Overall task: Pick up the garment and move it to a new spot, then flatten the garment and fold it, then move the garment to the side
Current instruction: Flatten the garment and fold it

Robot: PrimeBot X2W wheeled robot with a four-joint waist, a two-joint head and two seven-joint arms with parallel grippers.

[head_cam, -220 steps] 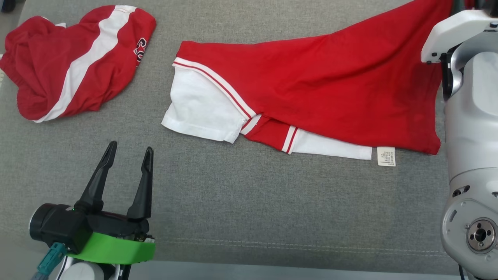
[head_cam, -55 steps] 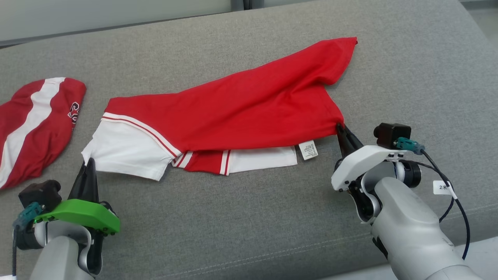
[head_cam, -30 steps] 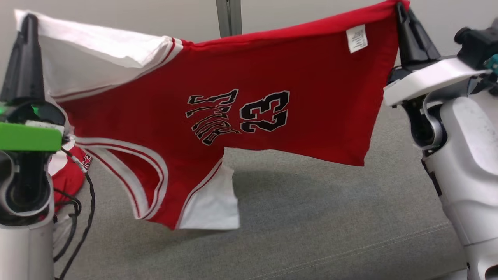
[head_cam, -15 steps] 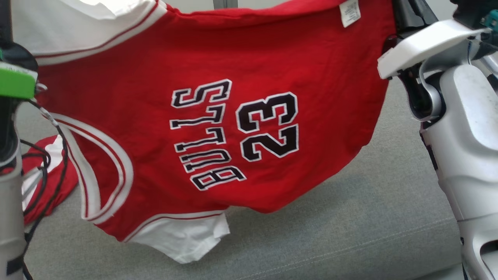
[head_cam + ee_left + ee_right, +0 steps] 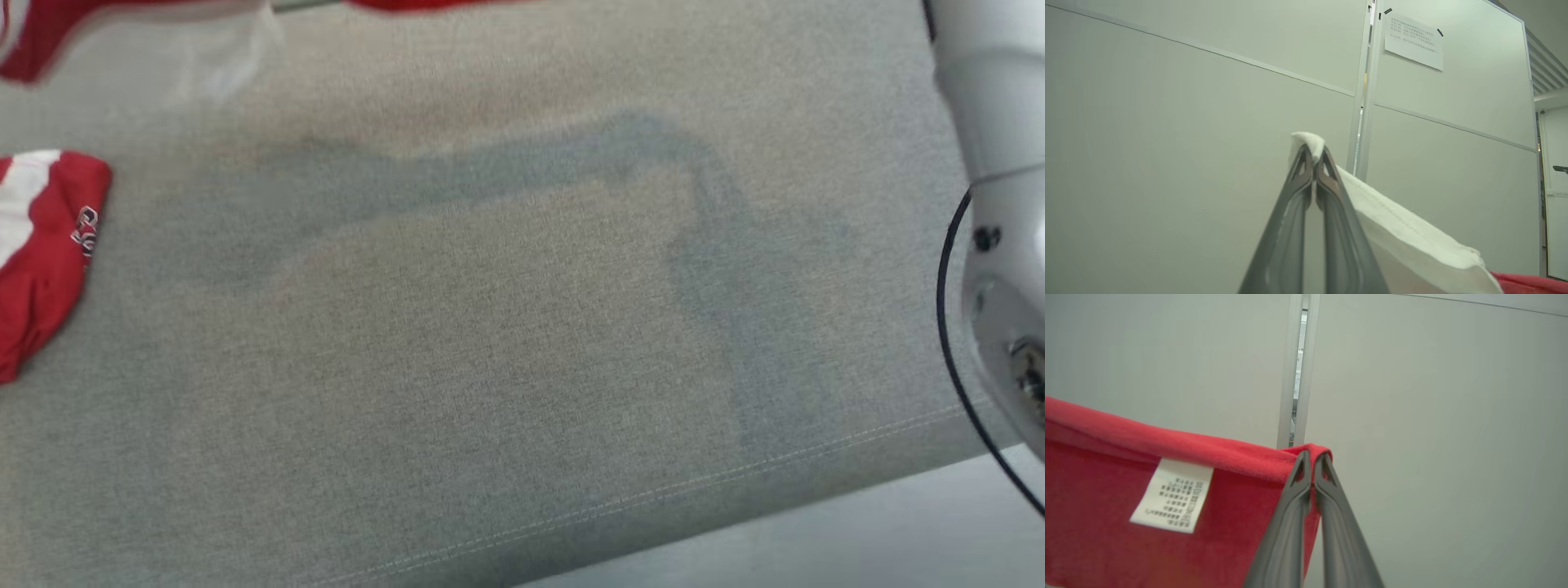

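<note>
Nearest the robot, the front edge of the grey cushion (image 5: pixel 490 367) runs across the head view with a stitched seam (image 5: pixel 735 478) just behind it. At the right side the pale right arm (image 5: pixel 996 163) rises out of the top of the view, and a black cable (image 5: pixel 940 327) curves along it. Farther back a broad soft shadow (image 5: pixel 506 171) lies across the bare middle of the cushion. A crumpled cloth (image 5: pixel 41 269), red with a white band and dark lettering, rests on the cushion at the left edge, well apart from the shadow. At the far top of the head view, blurred red and white bits of the shirt (image 5: pixel 24 41) hang above the cushion without touching it. The shirt is held up in the air between the two arms, one corner in each. The left gripper (image 5: pixel 1314 157) has its two fingers pressed together on a white corner of the shirt, which pokes out over the fingertips. From there the white fabric stretches away to the right towards a red part. The right gripper (image 5: pixel 1312 457) is likewise clamped tight, on a red corner that folds over its tips. From that corner the red fabric spreads to the left, with a white printed label (image 5: pixel 1171 494) near the top hem. Beyond both grippers stands a pale panelled wall (image 5: pixel 1167 143) with an upright post (image 5: pixel 1298 367) between its panels. A sheet of paper (image 5: pixel 1412 41) is taped high on the wall.
</note>
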